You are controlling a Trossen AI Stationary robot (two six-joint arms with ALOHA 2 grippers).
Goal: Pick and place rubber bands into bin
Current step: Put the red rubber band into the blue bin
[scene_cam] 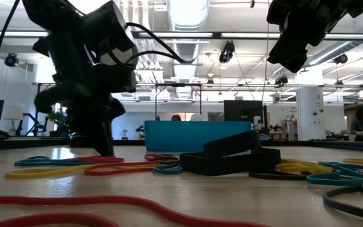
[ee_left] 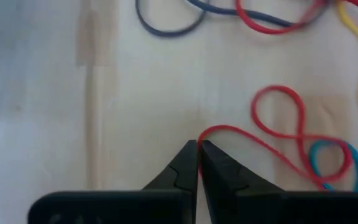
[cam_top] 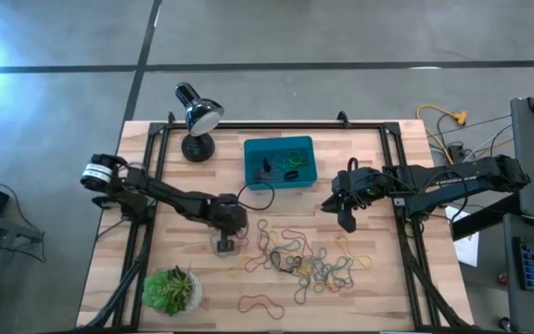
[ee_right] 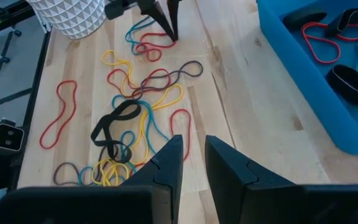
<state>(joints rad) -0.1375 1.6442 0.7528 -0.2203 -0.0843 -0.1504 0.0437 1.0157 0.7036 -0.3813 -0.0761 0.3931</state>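
Many coloured rubber bands (cam_top: 304,260) lie loose on the wooden table. The teal bin (cam_top: 279,162) stands at the far middle with a few bands inside. My left gripper (ee_left: 197,146) is down at the table at the pile's left edge, shut on a red rubber band (ee_left: 278,134) twisted into a figure eight. In the right wrist view my left gripper (ee_right: 169,31) shows with its tips on the table. My right gripper (ee_right: 194,152) hangs nearly shut above the table to the right of the bin, with nothing between its fingers. My left gripper pinches the red band's near loop end (ee_left: 211,129) between its two fingertips. The fingers come steeply from above, slanting down. The rest of the band lies slack on the table, its far loop over a teal band (ee_left: 331,158).
A black desk lamp (cam_top: 197,116) stands at the far left. A green plant in a white pot (cam_top: 171,289) sits at the near left. One red band (cam_top: 262,303) lies alone near the front edge. Black frame rails run along the table's sides.
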